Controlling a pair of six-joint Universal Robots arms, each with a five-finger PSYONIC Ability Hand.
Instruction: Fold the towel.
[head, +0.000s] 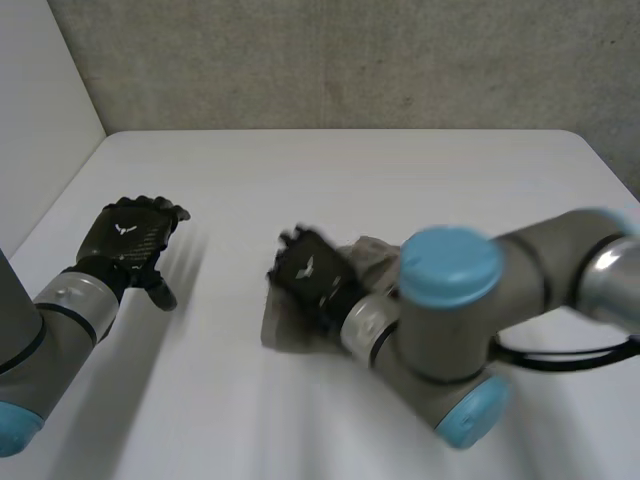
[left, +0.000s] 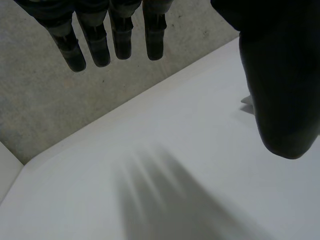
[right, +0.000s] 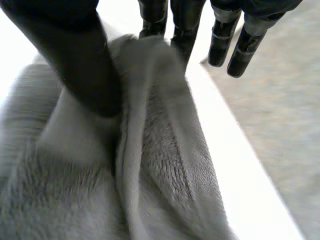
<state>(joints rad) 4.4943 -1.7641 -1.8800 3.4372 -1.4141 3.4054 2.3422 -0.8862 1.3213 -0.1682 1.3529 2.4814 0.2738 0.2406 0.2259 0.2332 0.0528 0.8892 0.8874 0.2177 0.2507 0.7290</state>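
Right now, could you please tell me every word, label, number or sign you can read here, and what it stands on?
No words, numbers or labels can be read.
Left hand: a small white emblem on its back, no letters to make out.
Right hand: a similar white emblem on its back, too blurred to read.
Towel: plain grey.
Table: plain white.

A white table (head: 350, 180) with a rounded far edge stands against a rough, speckled grey wall (head: 350, 60). A plain white panel (head: 35, 120) rises along the table's left side. The light is soft and even.
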